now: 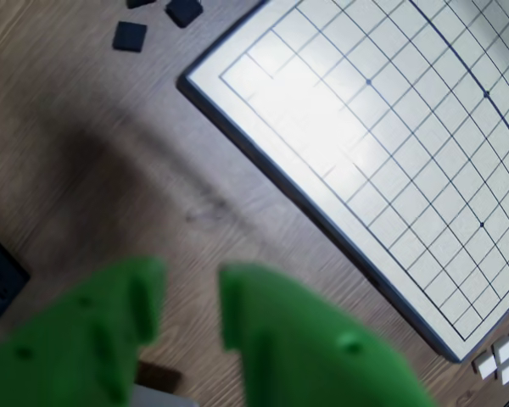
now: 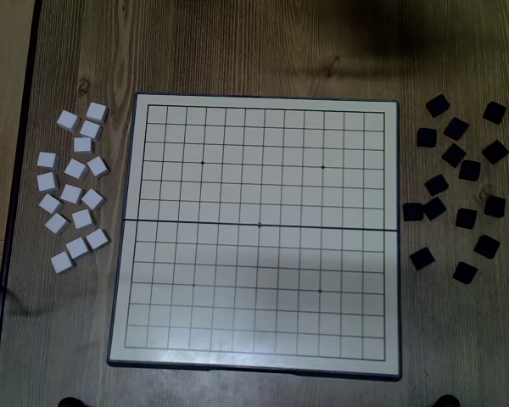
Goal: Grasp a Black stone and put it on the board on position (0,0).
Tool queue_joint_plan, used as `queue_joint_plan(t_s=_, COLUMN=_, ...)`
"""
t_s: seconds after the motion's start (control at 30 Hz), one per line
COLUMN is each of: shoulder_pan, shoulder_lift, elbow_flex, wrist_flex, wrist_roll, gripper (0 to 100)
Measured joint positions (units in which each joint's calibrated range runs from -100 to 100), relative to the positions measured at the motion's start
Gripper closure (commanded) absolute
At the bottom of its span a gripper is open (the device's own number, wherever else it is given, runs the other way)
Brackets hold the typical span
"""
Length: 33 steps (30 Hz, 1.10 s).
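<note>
Wrist view: strong white glare washes out the grid near the corner of the cream square game board (image 1: 382,144); the two green plastic gripper (image 1: 191,305) fingers are blurred, out of focus; a soft dark shadow lies on the brown wood-grain table (image 1: 85,153); grid lines bow from lens distortion. Overhead view: dim, even light, corners darker, a dark shadow at the top edge, slight softness, a soft glare on the board's lower left part.
</note>
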<state>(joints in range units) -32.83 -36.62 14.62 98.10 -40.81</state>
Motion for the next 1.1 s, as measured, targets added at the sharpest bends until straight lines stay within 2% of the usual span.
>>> queue_joint_plan(t_s=0.23, shoulder_pan=-4.0, shoulder_lift=9.9, elbow_flex=-8.1, wrist_flex=0.0, wrist_roll=-1.0, gripper=94)
queue_joint_plan(t_s=0.5, shoulder_pan=-9.2, shoulder_lift=21.7, elbow_flex=-18.1, wrist_flex=0.0, wrist_roll=-4.9, gripper=94)
queue_joint_plan(t_s=1.1, shoulder_pan=-7.7, shoulder_lift=24.7, elbow_flex=-18.4, wrist_flex=-1.1, wrist_roll=-4.2, gripper=94)
